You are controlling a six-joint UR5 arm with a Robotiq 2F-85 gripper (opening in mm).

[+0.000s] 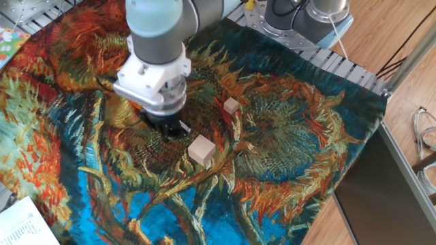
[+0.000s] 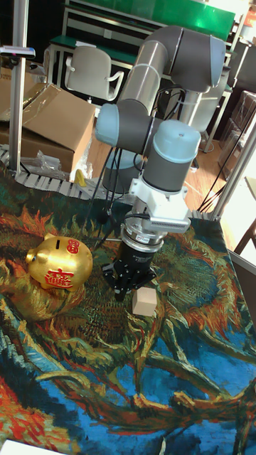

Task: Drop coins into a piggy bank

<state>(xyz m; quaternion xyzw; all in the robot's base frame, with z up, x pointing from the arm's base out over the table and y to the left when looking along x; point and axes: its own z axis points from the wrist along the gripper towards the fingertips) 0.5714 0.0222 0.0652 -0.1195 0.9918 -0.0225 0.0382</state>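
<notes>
The bank [image 2: 58,268] stands on the patterned cloth [image 1: 293,136] that covers the counter, at the left of the tall view and well apart from the gripper [image 2: 130,279]. In the fixed view the arm hides most of it. It is gold, glossy and rounded, with red markings on its flank and a slot in the top of its back.

Handling, as a judgement: the shell looks rigid and probably hollow, so light and easy to push or tip on soft cloth. The smooth curved surface gives the jaws poor purchase. Do not grasp it; leave it standing and approach the slot from above.

The jaws point down about a hand's width above the cloth, left of the larger cube [image 1: 201,150]. They are closed; whether they are gripping a coin cannot be told, as none can be made out. A smaller cube [image 1: 231,105] lies farther back.
</notes>
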